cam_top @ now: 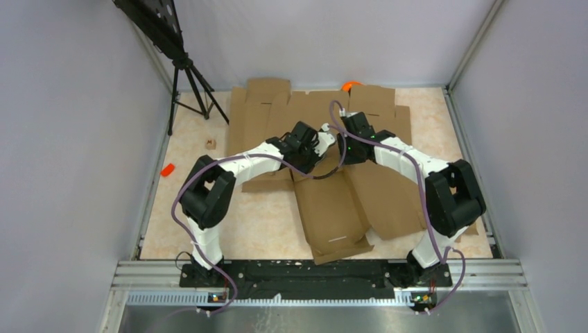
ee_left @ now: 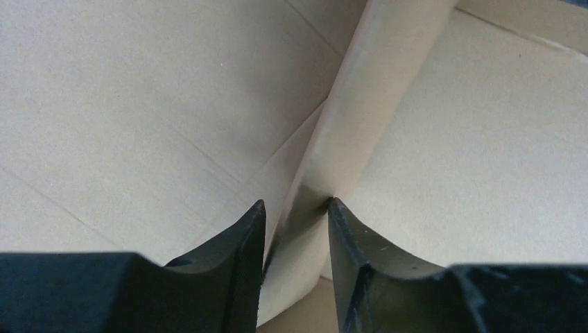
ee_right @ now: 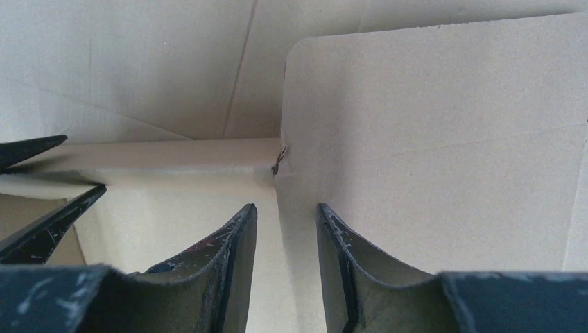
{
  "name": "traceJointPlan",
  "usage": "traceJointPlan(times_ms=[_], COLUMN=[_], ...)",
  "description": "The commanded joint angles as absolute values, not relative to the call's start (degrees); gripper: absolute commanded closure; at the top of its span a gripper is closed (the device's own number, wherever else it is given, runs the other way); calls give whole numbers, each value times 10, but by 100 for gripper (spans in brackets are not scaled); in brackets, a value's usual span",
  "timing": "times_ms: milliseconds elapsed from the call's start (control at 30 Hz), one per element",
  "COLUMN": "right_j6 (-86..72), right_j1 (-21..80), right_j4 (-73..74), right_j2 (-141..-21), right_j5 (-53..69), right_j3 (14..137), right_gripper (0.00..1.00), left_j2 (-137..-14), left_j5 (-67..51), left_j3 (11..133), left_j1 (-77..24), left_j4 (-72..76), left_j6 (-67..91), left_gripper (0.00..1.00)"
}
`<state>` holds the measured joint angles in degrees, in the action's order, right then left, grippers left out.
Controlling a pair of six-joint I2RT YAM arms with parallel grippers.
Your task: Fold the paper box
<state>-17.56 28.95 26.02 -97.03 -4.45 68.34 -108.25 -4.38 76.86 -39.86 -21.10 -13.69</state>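
The black two-finger left claw (ee_left: 295, 207) is almost shut. Its two pointed tips pinch a thin wall that stands up from the plain brown cardboard paper box (cam_top: 333, 208). The wall fills the small gap between the tips and is dented where one tip presses it.

The black two-finger right claw (ee_right: 286, 208) has its tips only a little way apart. The straight edge of a standing flap with a rounded corner sits in that gap. I cannot tell if the claw squeezes it. In the right wrist view, the left claw's tips show at the left side, holding the same thin wall. That wall meets the flap at a corner.

The paper box lies in the middle of the pale speckled table (cam_top: 187, 215). Its long way runs from the near edge toward the far wall, leaning a little left at the far end. The near end lies flat. The far end is under both claws, which are close together. More flat brown cardboard sheets (cam_top: 260, 111) lie behind it.
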Motion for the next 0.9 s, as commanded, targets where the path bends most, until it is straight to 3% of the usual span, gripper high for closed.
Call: traceJointPlan(times_ms=[0,200,400,500,633,867], right_j6=[-177,-184,-210,-222,-223,-217], right_j1=[293,301,289,273,267,265], right_j4=[273,272,219,192,188,199], right_j2=[-992,-999,-958,-924,-887,-851], right_j5=[-40,-60,-5,33,31,42], right_j3=[700,702,657,626,606,572], right_gripper=[64,69,70,72,72,71], left_j2=[-1071,-1083,-1104,-1107,-1118,-1122], left_j5=[-24,-58,-67,-52,-9,48], left_j3=[757,766,780,780,780,779], left_j1=[-414,-415,-415,-416,-421,-441], left_j4=[-177,-176,-182,-182,-187,-183], left_j6=[-143,-137,-129,-127,-124,-117], left_gripper=[61,54,58,69,97,100])
